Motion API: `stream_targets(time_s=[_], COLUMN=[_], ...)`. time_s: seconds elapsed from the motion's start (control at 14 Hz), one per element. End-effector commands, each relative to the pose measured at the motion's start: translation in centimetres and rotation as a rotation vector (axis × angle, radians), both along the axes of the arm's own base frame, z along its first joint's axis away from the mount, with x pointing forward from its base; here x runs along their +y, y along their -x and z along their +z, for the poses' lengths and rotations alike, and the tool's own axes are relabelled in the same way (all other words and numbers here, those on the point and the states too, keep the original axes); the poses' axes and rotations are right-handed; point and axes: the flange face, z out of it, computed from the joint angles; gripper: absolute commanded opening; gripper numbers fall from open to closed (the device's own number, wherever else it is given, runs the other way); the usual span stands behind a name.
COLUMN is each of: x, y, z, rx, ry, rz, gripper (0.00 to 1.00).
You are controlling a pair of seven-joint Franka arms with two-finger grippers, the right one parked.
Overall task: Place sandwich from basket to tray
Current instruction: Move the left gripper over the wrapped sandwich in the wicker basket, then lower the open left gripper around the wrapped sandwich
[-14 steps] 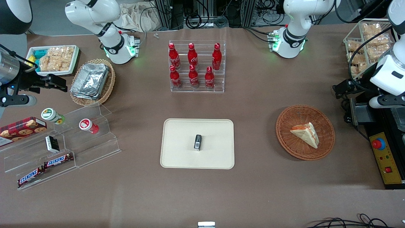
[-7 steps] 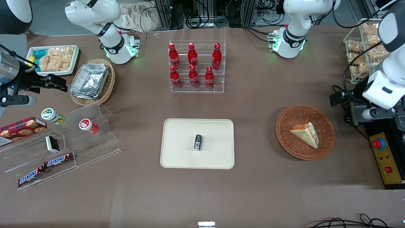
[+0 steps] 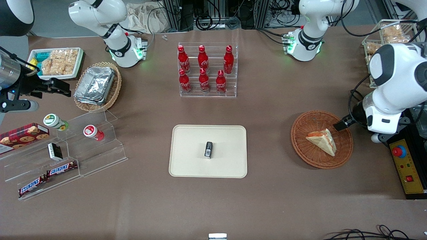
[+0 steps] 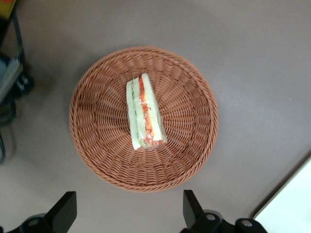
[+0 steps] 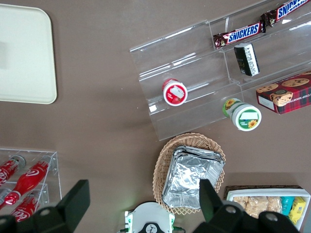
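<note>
On the brown worktop [image 3: 273, 110], the flat cream-coloured rectangular tray [image 3: 186, 160] carries a small black box [image 3: 208, 149] at its middle. Taking that tray as reference, the clear acrylic rack of red bottles [image 3: 207, 70] stands farther from the front camera, and the round reddish-brown woven wicker basket [image 3: 302, 146] sits well apart from it toward the working arm's end. The triangular white-bread sandwich with orange-red and green filling, wrapped in clear film [image 3: 322, 141], lies inside this basket, near its centre, filling edge upward in the wrist view [image 4: 144, 112]. The left arm's gripper [image 4: 127, 213] hangs above the basket rim at the edge away from the tray, clear of the sandwich; its jaws stand wide apart and hold nothing.
</note>
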Motion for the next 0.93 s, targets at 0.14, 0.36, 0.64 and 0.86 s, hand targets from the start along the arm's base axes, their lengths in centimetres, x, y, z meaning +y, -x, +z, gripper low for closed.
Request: stream_targets(time_s=[0.14,0.36,0.64,0.86], x=[-0.5,-0.4,0.1,0.4], y=[-2.1,-2.8,-2.2,-1.8], z=[-6.5,-9.2,-11.7,-12.8], rx=[0.004,0.002,0.011,0.004], ry=[-0.027,-0.024,-0.024,-0.021], rz=[0.133,0.161,0.179,0.184], gripper=[0.98,0.98,0.98,0.99])
